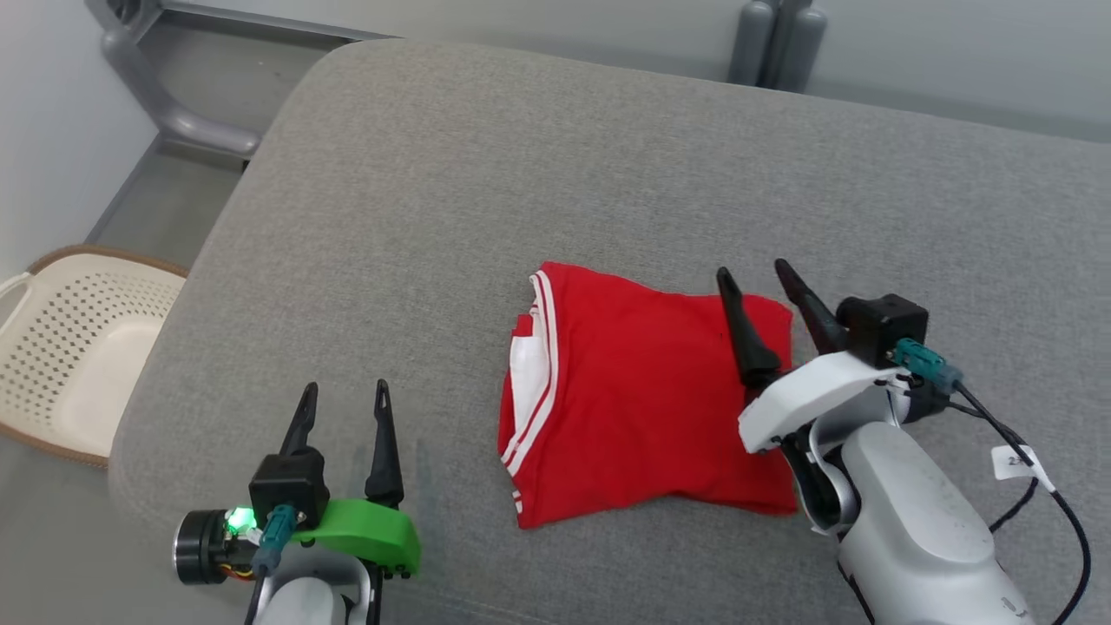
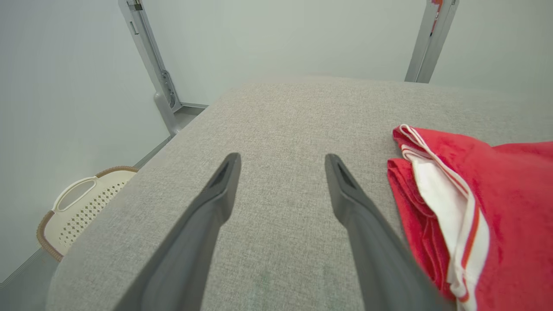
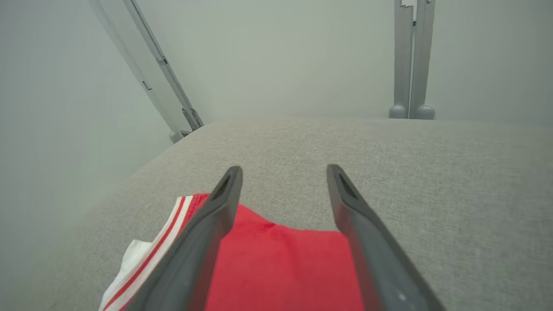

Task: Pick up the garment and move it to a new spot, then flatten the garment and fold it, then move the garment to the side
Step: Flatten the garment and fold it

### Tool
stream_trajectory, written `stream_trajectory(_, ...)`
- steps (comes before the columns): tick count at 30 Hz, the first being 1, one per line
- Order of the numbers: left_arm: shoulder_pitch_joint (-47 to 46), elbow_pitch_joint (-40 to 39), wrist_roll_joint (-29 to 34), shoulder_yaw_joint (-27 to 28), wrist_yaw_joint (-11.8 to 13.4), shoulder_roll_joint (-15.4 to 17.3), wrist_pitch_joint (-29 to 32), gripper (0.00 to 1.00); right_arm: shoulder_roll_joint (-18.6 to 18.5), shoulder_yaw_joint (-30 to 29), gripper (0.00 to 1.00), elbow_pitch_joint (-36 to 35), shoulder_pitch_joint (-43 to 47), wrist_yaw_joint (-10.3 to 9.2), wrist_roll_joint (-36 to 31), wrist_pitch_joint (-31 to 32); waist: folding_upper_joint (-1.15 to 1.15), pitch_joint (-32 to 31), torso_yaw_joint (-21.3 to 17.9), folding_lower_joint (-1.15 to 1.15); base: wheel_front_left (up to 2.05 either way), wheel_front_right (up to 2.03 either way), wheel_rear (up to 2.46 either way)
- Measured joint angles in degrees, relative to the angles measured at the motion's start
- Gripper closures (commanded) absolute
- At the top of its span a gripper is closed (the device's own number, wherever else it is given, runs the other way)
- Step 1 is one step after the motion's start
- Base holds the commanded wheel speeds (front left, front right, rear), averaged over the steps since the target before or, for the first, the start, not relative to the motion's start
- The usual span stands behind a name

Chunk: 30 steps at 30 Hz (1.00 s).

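Toward the front middle of the grey cushion [image 1: 608, 156]: red shirt [image 1: 642, 391] with white-striped trim, folded and lying flat. Above the cushion's front right, over the shirt's right edge: right gripper [image 1: 750, 267], fingers spread, holding nothing. At the cushion's front left corner: left gripper [image 1: 345, 384], likewise spread and empty.

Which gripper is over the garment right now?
The right gripper: its open fingers lie over the right edge of the red garment. The left gripper is over bare grey cushion, left of the garment.
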Motion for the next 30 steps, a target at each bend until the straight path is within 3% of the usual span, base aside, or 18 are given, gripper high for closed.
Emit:
stream_trajectory(13,-0.6,0.0,1.9,4.7,0.0,0.0,0.0,0.0,0.0,-9.4,0.0,-4.5,6.8,0.0,-5.9,0.0,0.0,-0.3,-9.7,0.0,0.0,0.0,0.0)
stream_trajectory(30,4.4,0.4,3.6,10.6,-0.9,0.0,0.0,0.0,0.0,-10.1,0.0,-4.3,13.3,0.0,-7.7,0.0,0.0,-5.0,-17.6,0.0,0.0,0.0,0.0)
